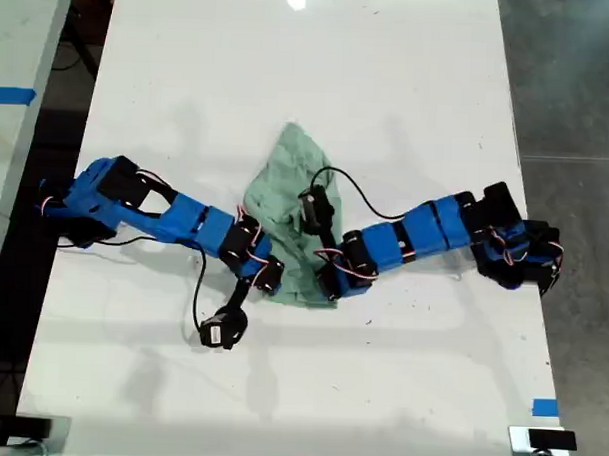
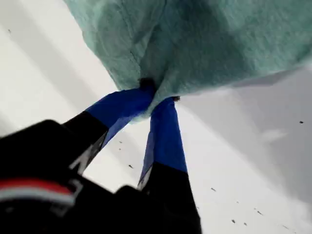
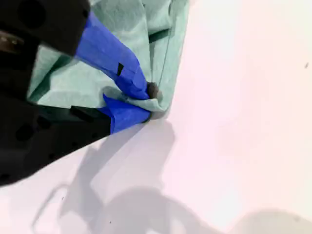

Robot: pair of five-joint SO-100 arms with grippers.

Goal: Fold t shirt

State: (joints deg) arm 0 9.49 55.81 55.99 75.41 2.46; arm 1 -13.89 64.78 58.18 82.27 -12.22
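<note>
The t shirt [image 1: 286, 177] is a pale mint-green wrinkled cloth lying mid-table, narrow at the far end and wider toward the near end. My first gripper [image 1: 271, 279] reaches in from the exterior view's left. It is shut on the shirt's near edge [image 2: 204, 44], with blue-taped fingertips [image 2: 163, 122] pinching a fold at the first gripper [image 2: 155, 95]. My second gripper [image 1: 329, 287] comes from the exterior view's right and is shut on the shirt's near corner. The second wrist view shows the second gripper [image 3: 148, 100] pinching the t shirt [image 3: 131, 24] just above the table.
The white table [image 1: 290, 67] has bare surface beyond and in front of the shirt. Dark floor lies past both side edges. A black cable [image 1: 361, 195] loops over the arm on the exterior view's right. Blue tape [image 1: 544, 406] marks the near right corner of the exterior view.
</note>
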